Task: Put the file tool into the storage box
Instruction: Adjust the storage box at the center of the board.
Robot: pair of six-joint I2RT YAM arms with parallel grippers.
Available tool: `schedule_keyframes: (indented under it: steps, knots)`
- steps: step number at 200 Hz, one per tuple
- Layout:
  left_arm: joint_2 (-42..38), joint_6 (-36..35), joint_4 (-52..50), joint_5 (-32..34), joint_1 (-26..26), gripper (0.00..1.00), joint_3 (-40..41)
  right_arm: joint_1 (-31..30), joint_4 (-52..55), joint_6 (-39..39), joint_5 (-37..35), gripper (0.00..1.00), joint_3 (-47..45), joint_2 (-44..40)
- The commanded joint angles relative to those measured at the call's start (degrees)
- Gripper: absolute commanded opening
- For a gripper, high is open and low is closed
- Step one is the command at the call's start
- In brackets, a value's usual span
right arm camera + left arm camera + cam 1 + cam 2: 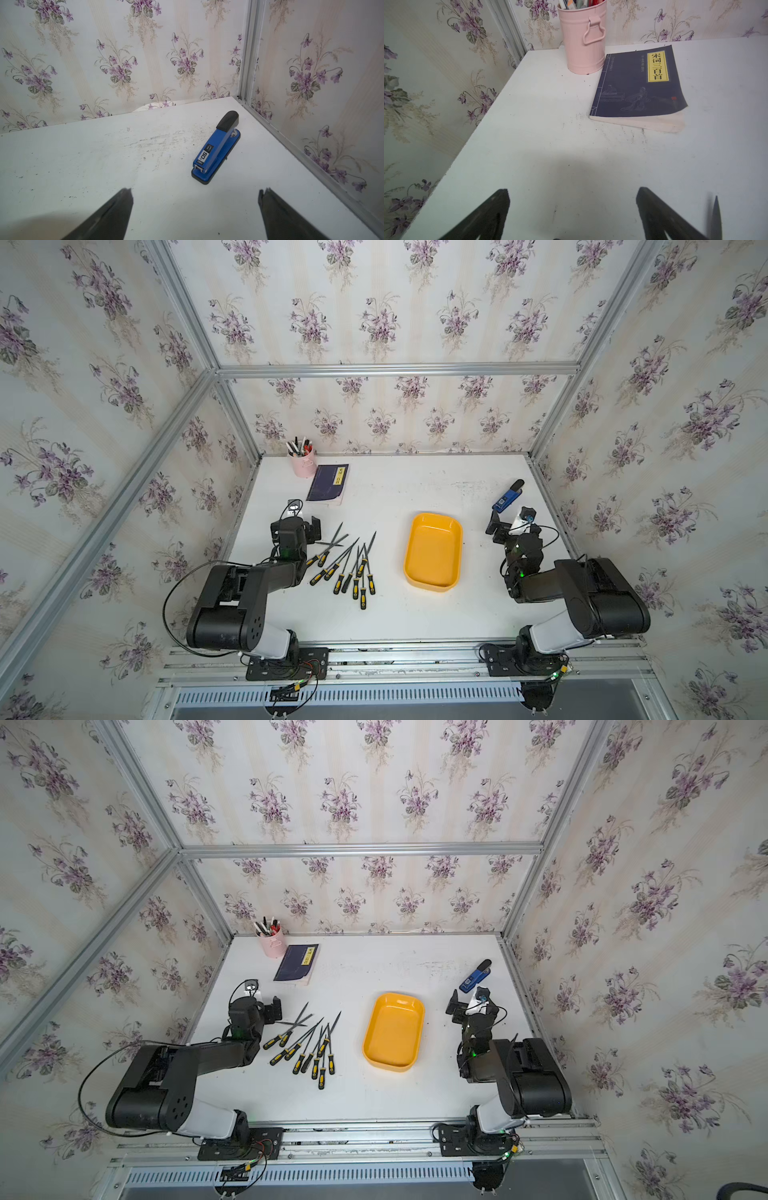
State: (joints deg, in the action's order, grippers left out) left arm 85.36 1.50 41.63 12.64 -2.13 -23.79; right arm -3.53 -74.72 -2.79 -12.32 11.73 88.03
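The left hand (pixel 572 190) and right hand (pixel 195 190) gape empty; black-and-yellow-handled metal files (pixel 363 598) lie beside the shallow yellow plastic storage box (pixel 432 551) on the white table (pixel 415 489).

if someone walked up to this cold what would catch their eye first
The bright yellow storage box sits empty near the middle of the table. Beside it, on the robot's left, lies a fanned pile of files with black-and-yellow handles. Farther back stand a pink pen cup and a dark book; a blue stapler lies towards the far right.
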Motion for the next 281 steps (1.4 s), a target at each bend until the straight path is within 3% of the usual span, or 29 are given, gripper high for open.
schedule_keyframes:
  steps: [1, 54, 93, 111, 123, 144, 160, 175, 203, 281]
  knots:
    - [-0.1, -0.2, 0.4, 0.4, 0.0, 1.00, -0.4, -0.1, -1.1, 0.4, 0.4, 1.00, 0.2, -0.1]
    - [-0.4, -0.6, 0.7, -0.3, 0.0, 1.00, -0.3, -0.1, 0.6, 0.4, 0.5, 1.00, 0.4, 0.0]
    - [-7.3, -1.5, -12.0, -2.4, 0.3, 1.00, -5.2, -0.3, 2.1, 0.9, 0.4, 0.97, 0.6, -1.9]
    - [-15.9, 0.4, -18.1, -0.5, 0.3, 1.00, -5.8, -0.9, 21.1, 1.0, 0.0, 0.93, 6.9, -10.4]
    - [-21.4, 0.8, -25.0, -4.0, 0.2, 1.00, -8.8, -0.8, 40.0, -5.6, -4.6, 0.93, 15.6, -14.1]
    - [-25.5, 5.4, -48.1, -9.3, -0.6, 1.00, -20.2, -0.4, 78.0, -16.7, -6.6, 0.90, 36.4, -10.9]
    - [-24.3, 9.0, -68.5, -11.7, -1.1, 1.00, -30.7, -0.4, 90.8, -22.2, 0.7, 0.87, 42.3, -6.7]
    - [-23.4, 12.2, -81.4, -12.7, -1.2, 1.00, -36.4, -0.6, 95.1, -23.6, 11.7, 0.81, 43.6, -3.6]
    - [-23.2, 16.2, -94.6, -18.5, -1.3, 1.00, -39.7, -1.0, 100.4, -27.7, 16.4, 0.74, 45.5, 0.4]
    - [-12.8, 18.8, -100.1, -21.6, 1.0, 1.00, -40.9, -6.3, 104.6, -25.5, 17.5, 0.71, 54.3, 13.8]
